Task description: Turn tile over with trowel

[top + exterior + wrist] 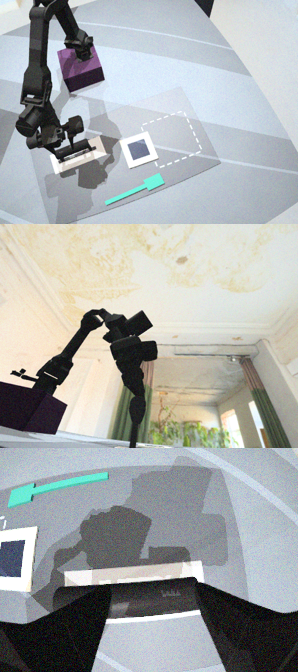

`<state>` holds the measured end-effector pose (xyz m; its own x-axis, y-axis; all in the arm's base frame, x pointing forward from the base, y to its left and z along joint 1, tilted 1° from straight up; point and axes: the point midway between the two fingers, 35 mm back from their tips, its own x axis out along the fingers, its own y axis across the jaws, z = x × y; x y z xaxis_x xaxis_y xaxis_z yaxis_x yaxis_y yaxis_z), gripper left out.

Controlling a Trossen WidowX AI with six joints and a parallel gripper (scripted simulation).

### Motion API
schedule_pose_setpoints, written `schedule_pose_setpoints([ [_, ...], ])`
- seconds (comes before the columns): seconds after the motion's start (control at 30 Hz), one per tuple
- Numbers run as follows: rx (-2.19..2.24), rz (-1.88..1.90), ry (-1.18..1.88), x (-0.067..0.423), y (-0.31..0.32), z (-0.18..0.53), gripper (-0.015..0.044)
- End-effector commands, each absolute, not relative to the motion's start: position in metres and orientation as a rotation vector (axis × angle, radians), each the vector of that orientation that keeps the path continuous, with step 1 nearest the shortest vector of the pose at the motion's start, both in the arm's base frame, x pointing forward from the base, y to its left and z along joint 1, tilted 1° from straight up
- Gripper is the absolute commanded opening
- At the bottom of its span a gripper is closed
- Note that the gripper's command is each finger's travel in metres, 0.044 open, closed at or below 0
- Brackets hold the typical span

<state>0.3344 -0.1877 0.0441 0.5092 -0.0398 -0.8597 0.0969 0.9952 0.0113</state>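
Cream-bladed, with a dark bar handle (76, 151) on top, the trowel (100, 151) lies flat at the lower left of the top view, on the left end of the grey mat (166, 102). My gripper (62, 149) hangs right over it with the fingers apart and nothing clamped. In the wrist view the handle sits in the gap between them.

Just right of the trowel, apart from it, the white tile (128, 156) rests with its dark square facing up. Its right edge runs along the left side of the dashed outline (194, 130). A teal paddle-shaped piece (135, 189) lies below the tile. The arm's base stands on a purple block (81, 66) at upper left.
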Motion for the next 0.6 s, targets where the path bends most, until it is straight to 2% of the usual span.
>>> schedule_pose_setpoints([
  [0.0,0.170,-0.169,0.994,0.330,-0.195,0.041,0.0300],
  [0.57,0.624,-0.351,0.840,0.318,-0.186,0.032,0.0300],
])
